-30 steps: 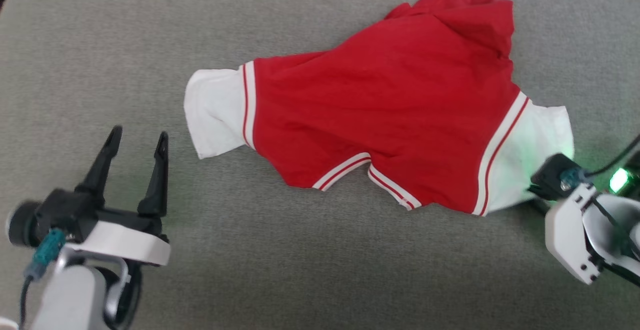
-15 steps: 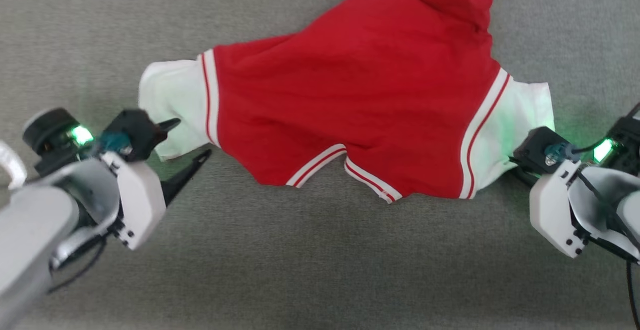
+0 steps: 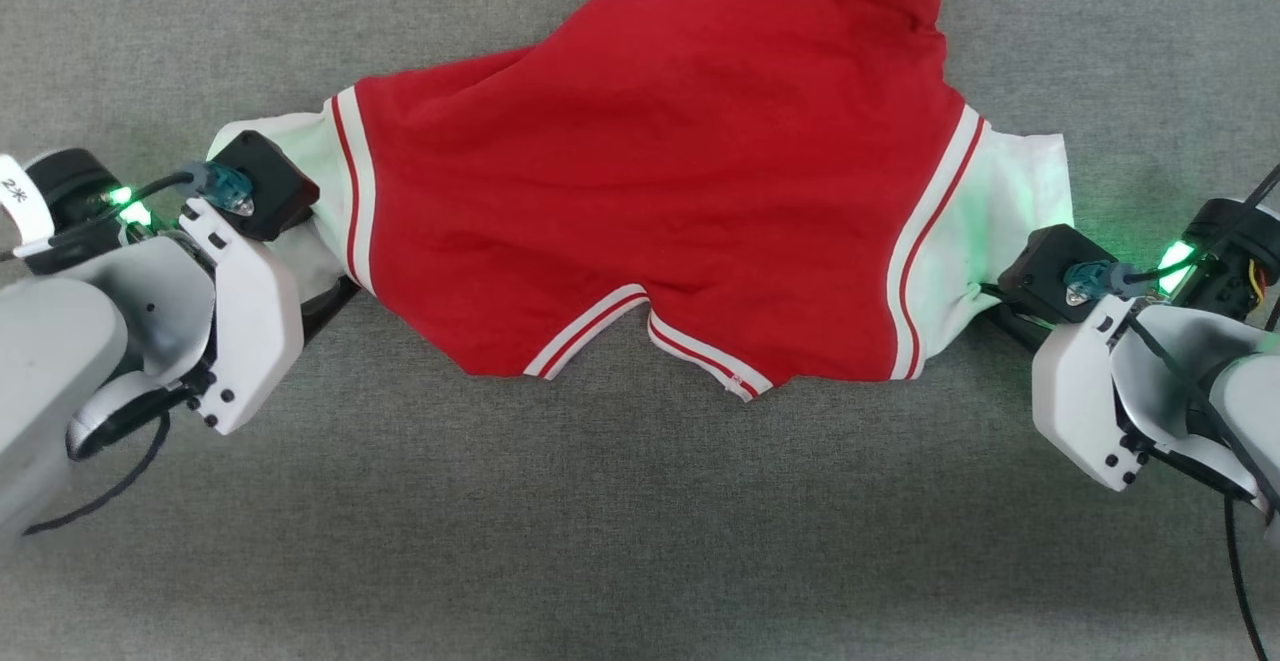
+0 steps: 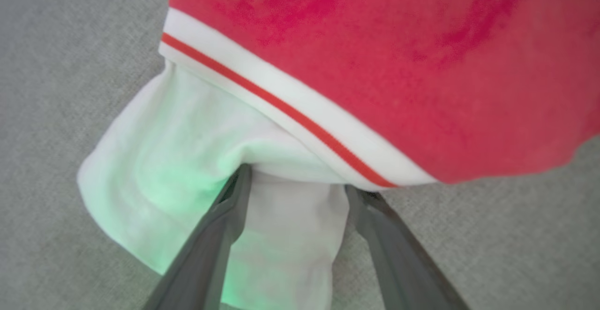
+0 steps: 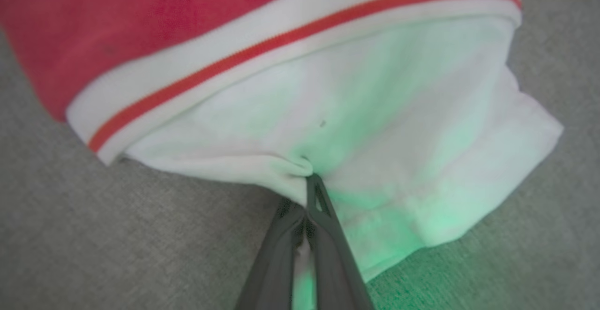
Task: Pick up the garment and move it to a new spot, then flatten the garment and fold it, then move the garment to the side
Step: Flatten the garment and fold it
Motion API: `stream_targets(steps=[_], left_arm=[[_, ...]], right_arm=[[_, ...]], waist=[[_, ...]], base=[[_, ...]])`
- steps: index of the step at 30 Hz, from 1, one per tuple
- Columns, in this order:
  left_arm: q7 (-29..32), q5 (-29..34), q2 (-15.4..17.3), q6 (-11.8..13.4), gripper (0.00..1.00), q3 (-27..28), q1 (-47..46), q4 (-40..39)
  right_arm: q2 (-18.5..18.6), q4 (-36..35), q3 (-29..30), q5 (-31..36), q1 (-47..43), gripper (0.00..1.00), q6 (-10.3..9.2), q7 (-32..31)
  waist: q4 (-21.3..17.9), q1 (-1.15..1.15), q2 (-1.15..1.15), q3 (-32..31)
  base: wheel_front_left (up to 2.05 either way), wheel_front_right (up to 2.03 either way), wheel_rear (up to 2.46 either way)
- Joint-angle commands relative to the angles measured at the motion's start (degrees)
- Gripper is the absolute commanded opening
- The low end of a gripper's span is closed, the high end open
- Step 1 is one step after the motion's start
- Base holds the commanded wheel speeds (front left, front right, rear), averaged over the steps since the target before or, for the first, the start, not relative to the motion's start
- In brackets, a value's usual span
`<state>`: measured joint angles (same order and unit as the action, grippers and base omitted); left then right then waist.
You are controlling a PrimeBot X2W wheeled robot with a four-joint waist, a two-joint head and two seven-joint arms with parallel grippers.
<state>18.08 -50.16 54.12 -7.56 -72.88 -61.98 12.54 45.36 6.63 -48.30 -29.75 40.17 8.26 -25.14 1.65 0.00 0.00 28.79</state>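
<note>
We saw the left gripper [image 4: 297, 181] with its jaws spread wide. They straddled the white left sleeve [image 4: 164, 160]. A band of sleeve cloth lay between the two dark fingers [image 4: 211, 235], and both tips were tucked just under folds of the fabric. The jaws had not clamped on it. The right gripper [image 5: 309, 183] had its jaws pressed fully together. They pinched a small pucker at the near edge of the white right sleeve [image 5: 398, 127].

The garment [image 3: 650, 191], a red jersey shirt with white short sleeves and red-and-white striped trim, lay on the grey cloth-covered tabletop [image 3: 640, 541]. It sat in the upper middle of the head view and was spread between the two grippers. Its red body was plain and softly wrinkled. The striped neck trim [image 3: 640, 326] formed a notch on the side nearest us. The far end bunched up and ran off the top of the head view. Green light from the wrists tinted both sleeves.

The shirt's near edge was uneven and dipped lowest on either side of the neck notch. Below that edge we saw a broad strip of bare tabletop. More bare tabletop lay beyond each sleeve.
</note>
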Motion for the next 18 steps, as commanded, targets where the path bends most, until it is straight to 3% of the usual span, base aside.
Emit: stream_targets(steps=[1,2,3,4,5,12,18], left_arm=[[1.0,-0.5,-0.3,0.2,1.0,-0.9,2.2,0.7],[1.8,-0.7,-0.5,0.2,0.68,-1.0,3.1,0.5],[2.3,-0.6,-0.4,0.2,0.45,-1.1,3.7,0.3],[2.4,-0.6,-0.5,0.1,0.31,-1.2,4.2,0.3],[2.0,-1.3,-0.6,0.1,0.0,-1.2,4.7,0.5],[-7.9,-4.6,-0.8,0.1,0.0,-0.5,4.2,3.7],[-19.8,-11.2,0.9,0.2,0.0,-0.1,5.7,2.3]], right_arm=[[-0.7,5.3,-1.6,0.7,-1.5,0.0,-1.39,-1.5],[-0.9,5.3,-1.7,0.6,-1.5,0.0,-1.39,-1.2],[-1.0,5.3,-1.6,0.6,-1.6,0.0,-1.39,-0.9],[-1.1,5.4,-1.4,0.6,-1.7,0.0,-1.39,-0.4],[-1.2,5.4,-1.2,0.6,-1.7,0.0,-1.39,0.1],[-2.1,5.5,4.1,0.0,-3.0,0.0,-1.1,6.4],[-2.5,3.2,14.0,1.4,-8.4,0.0,-0.9,11.2]], waist=[[-0.1,0.0,0.0,-0.1],[-0.2,0.0,0.0,-0.2],[-0.2,0.0,0.0,-0.5],[-0.2,0.0,0.0,-0.9],[-0.2,0.0,0.0,-1.3],[-0.8,0.0,0.0,-5.4],[-1.5,0.0,0.0,-8.9]], base=[[0.0,0.0,0.0],[0.0,0.0,0.0],[0.0,0.0,0.0],[0.0,0.0,0.0],[0.0,0.0,0.0],[0.0,0.0,0.0],[0.0,0.0,0.0]])
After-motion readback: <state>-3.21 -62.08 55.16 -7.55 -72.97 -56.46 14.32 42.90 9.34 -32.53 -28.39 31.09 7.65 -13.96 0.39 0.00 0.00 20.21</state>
